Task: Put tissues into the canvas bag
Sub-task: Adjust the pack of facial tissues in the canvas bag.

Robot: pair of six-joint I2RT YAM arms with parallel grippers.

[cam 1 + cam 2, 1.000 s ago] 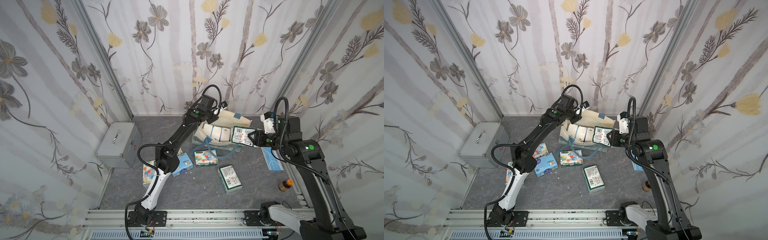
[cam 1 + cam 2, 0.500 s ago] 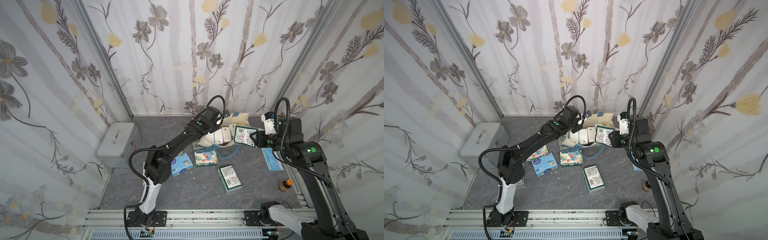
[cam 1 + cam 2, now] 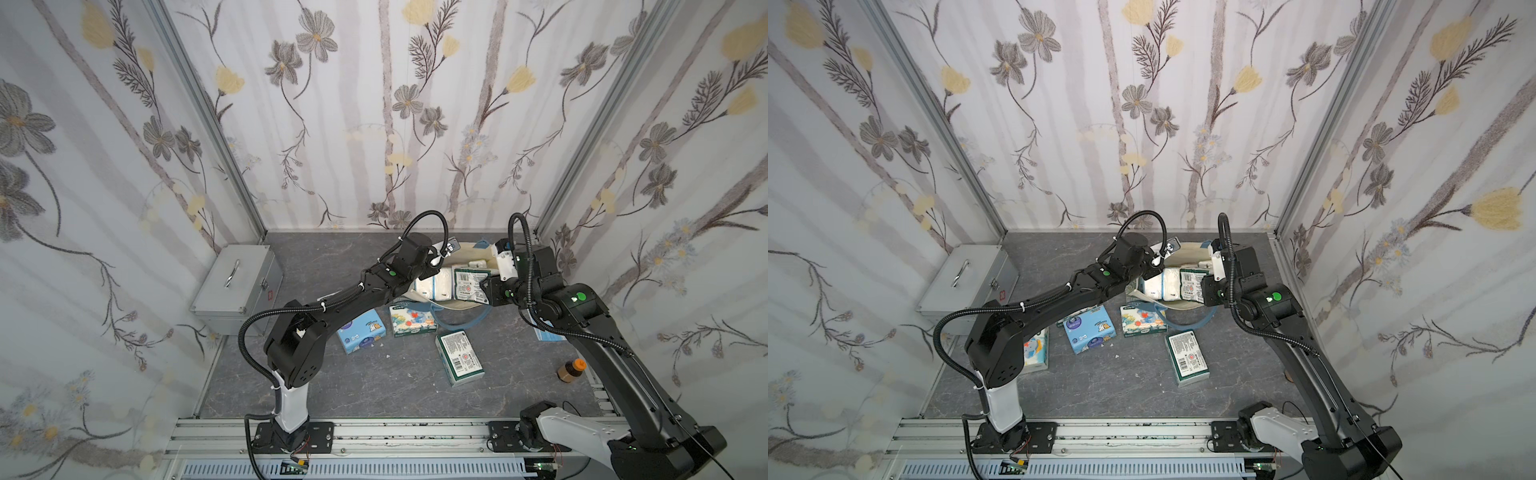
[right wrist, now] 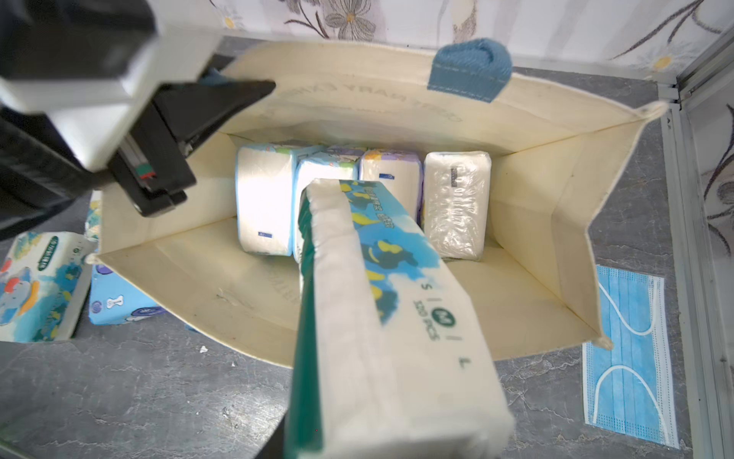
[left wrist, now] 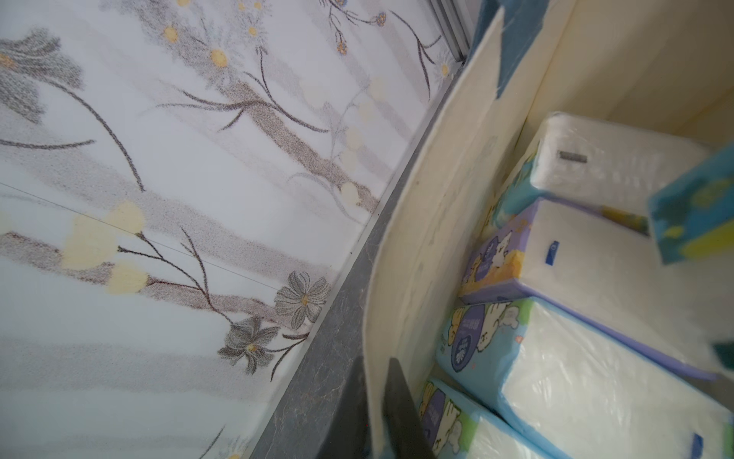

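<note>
The cream canvas bag (image 4: pixel 556 222) lies with its mouth open toward my right wrist camera; its blue strap (image 4: pixel 470 67) is on the far rim. My left gripper (image 5: pixel 375 361) is shut on that rim, one finger on each side of the fabric; both top views show it (image 3: pixel 438 259). Several tissues (image 4: pixel 262 198) stand side by side deep inside. My right gripper (image 3: pixel 488 289) is shut on a green-edged pack (image 4: pixel 381 318) whose far end reaches into the mouth; the pack hides the fingers. Loose packs lie in front: light blue (image 3: pixel 360 336), elephant print (image 3: pixel 412 321), green-edged (image 3: pixel 459 359).
A grey metal case (image 3: pixel 235 282) stands at the left wall. A blue face mask (image 4: pixel 631 357) lies flat right of the bag, and a small brown bottle (image 3: pixel 570 369) stands by the right arm. Another pack (image 3: pixel 1034 353) lies beside the left arm's base. Walls close in on three sides.
My left arm moved back toward me with the bag's rim, so the mouth now gapes. My right gripper carried the green-edged pack a little left, into the mouth.
</note>
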